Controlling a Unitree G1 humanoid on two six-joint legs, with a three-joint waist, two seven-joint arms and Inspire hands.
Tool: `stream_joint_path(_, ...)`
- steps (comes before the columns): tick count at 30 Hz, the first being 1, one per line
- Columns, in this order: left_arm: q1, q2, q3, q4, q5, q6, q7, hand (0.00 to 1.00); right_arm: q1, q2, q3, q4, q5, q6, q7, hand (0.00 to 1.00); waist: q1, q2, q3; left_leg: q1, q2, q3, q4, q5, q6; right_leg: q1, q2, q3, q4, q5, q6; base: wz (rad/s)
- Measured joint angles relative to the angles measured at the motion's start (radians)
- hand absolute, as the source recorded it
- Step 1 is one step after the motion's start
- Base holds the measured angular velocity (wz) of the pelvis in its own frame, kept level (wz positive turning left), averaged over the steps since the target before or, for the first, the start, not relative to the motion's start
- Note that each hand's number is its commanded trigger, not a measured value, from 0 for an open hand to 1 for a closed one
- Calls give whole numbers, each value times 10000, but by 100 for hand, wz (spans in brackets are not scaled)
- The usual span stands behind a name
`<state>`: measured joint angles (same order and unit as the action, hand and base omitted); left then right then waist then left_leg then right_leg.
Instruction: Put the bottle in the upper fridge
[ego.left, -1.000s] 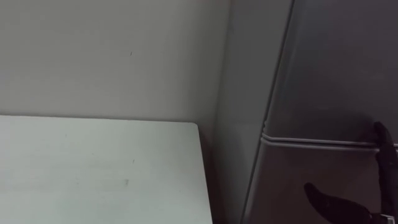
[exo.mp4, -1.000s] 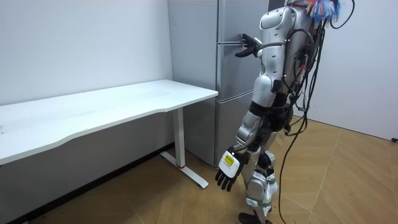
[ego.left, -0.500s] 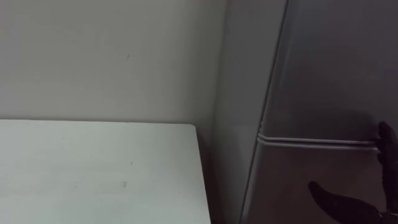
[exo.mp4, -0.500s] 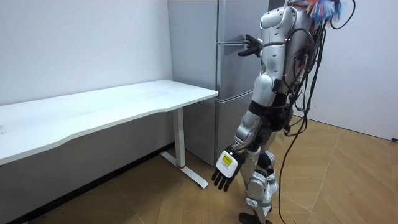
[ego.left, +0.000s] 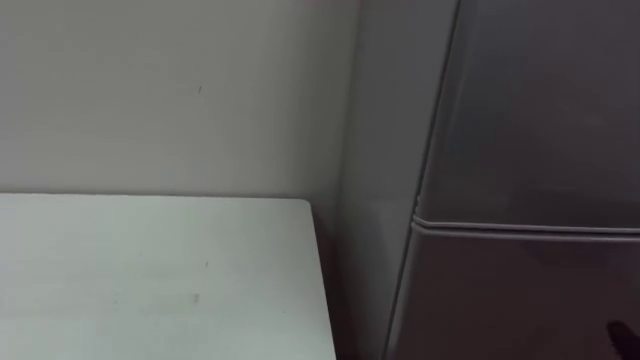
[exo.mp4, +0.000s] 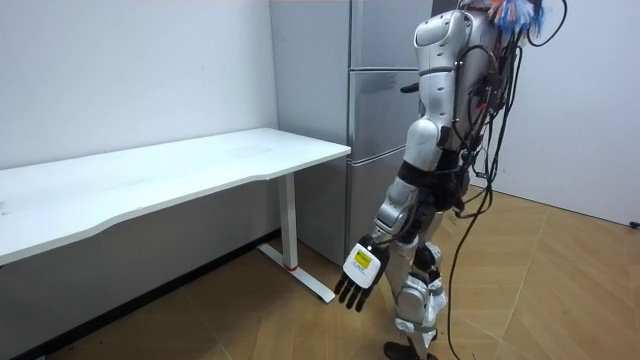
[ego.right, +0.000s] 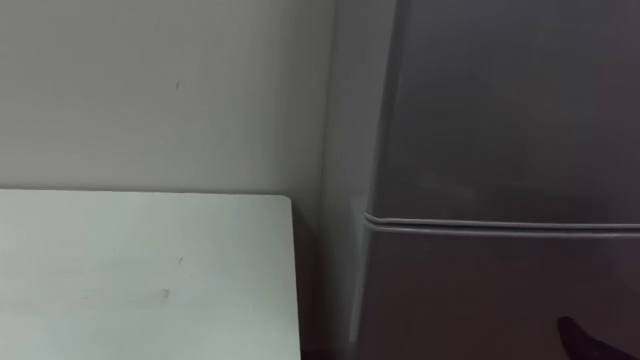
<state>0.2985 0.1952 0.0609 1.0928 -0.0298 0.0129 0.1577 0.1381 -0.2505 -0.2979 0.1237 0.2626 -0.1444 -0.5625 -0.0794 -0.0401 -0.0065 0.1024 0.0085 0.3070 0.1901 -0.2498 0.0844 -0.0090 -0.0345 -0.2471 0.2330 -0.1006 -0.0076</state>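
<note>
Loosely open, left hand (exo.mp4: 358, 279) hanging, fridge (exo.mp4: 378, 115) closed

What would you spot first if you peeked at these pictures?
First comes the shiny robot, standing close in front of a tall grey fridge whose doors are shut. Its left hand hangs low beside its leg with straight fingers, and its right hand is up at the fridge front. A long white table stretches away on the room view's left.

Tall grey fridge (exo.mp4: 375, 120), upright, upper door (ego.left: 540, 110) closed
</note>
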Motion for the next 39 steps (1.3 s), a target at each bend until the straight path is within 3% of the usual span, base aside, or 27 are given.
stream_joint_path(2,12,-136,141,1,6,-8,171,0,220,58,-4,679,102,46,-202,0,10,72,-5,-36,-3,11,4,-5,6,-37,-11,-9,2,0,0,0)
stream_joint_path(4,39,-211,132,-11,-34,-14,240,0,356,120,-1,823,455,14,-432,0,-29,123,40,-74,-5,5,5,-31,16,-82,-18,-16,21,-3,4,0)
stream_joint_path(9,83,-220,138,-428,-190,-91,361,0,797,147,82,2293,1695,5,-669,0,-13,234,24,-80,-6,-11,3,-46,4,-91,-20,-17,40,-67,2,1)
stream_joint_path(17,72,-268,139,-501,-745,-124,273,0,1078,877,55,5344,2213,154,-584,0,-185,305,-5,-24,-30,-64,-1,-36,-11,-44,-39,-13,116,-238,9,1)
stream_joint_path(21,106,-276,137,-501,-792,-123,261,0,1145,932,330,6499,2202,154,-535,0,-240,325,15,-8,-68,-82,1,-44,-16,-138,-90,-1,236,-395,29,0)
stream_joint_path(27,-34,-523,142,-353,-771,-121,267,0,1180,970,813,8002,1845,378,197,0,-204,388,34,140,-62,-89,-74,-60,-42,-42,-71,-44,160,-442,28,1)
stream_joint_path(32,-242,-662,99,-187,-770,-115,262,0,1165,1096,1630,8667,1188,523,1798,0,-191,517,30,142,-49,-112,-133,-57,-47,-8,-18,2,51,-410,38,1)
stream_joint_path(39,-411,-669,-228,-130,-773,-142,271,0,1059,1217,2446,9321,529,775,3529,0,-59,529,35,138,-47,-109,-218,-59,-57,-30,2,11,11,-411,40,0)
